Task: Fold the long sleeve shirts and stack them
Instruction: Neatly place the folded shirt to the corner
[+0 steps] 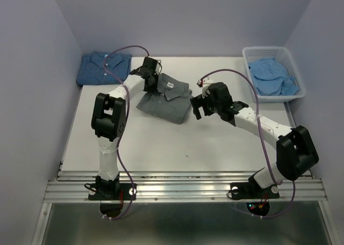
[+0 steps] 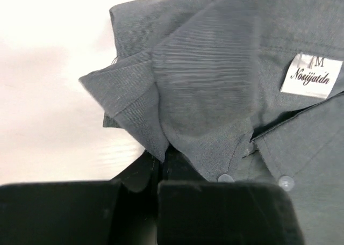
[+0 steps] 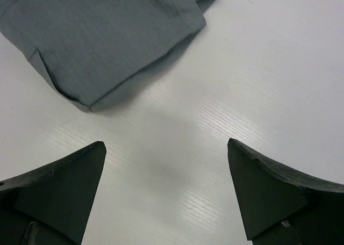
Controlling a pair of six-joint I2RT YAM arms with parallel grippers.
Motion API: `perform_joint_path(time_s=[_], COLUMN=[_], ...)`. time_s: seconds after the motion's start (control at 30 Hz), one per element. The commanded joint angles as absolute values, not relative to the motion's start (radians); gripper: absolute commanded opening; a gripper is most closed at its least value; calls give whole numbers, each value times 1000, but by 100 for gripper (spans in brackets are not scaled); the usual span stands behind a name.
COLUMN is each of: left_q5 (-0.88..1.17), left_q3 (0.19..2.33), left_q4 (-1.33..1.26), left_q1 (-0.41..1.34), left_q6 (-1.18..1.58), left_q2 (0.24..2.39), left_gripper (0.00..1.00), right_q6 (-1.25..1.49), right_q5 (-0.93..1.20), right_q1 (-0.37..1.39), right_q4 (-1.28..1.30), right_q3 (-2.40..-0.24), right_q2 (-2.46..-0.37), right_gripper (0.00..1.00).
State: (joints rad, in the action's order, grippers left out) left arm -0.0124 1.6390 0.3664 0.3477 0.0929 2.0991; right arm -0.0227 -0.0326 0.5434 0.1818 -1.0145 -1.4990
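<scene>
1. Table (image 1: 215,148). White top carrying everything listed below.
2. Basket (image 1: 279,98). White lattice, well to the right of the grey shirt, at the far edge.
3. Grey shirt (image 1: 164,99). Landmark item. Folded into a packet mid-table, collar at its far side. Risk: if it is lifted by 1 point only, the folded layers may hang open and the fold be lost.
4. Dark blue shirt (image 1: 103,67). Folded, far-left of the grey shirt, apart from it. Likely the stack base. Risk: a packet dragged or swung across could land askew on it or push it out of square.
5. Pale blue shirt (image 1: 271,76). Right of the grey shirt, heaped unfolded in the basket. Not yet handled.
6. Right gripper (image 3: 165,144). Just off the grey shirt's right near corner, over bare table, jaws wide apart and holding nothing. Risk: that side has no support if the left arm lifts.
7. Left gripper (image 2: 160,175). At the grey shirt's collar, jaws drawn together with the collar edge running in between them, seemingly pinched. Risk: so thin a bite may slip.
8. Label (image 2: 312,76). White, inside the grey shirt's collar, marked M.
</scene>
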Motion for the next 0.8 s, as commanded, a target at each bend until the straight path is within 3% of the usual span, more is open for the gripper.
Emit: perform_joint_path(time_s=[0.0,0.17,0.4,0.77], left_q5=[-231,-414,-373,-128], left_q3=[1813,1910,2162,2347], left_q4=[385,322,313,293], left_q1=[334,322,233,68], left_q6=[-50,-176,-279,-310], left_q2=[2060,2082,2158,2190], left_gripper=[0,0,0,0], right_q6=[-38,-60,-71,-75], right_q5=[-103,-121,-139,-141], right_q1=[546,546,546,546], right_q4=[109,63,46,46], right_q3=[-1005,-963,-954,-957], right_q2=[-1436,-1397,-1393,-1417], right_gripper=[100,100,100,100])
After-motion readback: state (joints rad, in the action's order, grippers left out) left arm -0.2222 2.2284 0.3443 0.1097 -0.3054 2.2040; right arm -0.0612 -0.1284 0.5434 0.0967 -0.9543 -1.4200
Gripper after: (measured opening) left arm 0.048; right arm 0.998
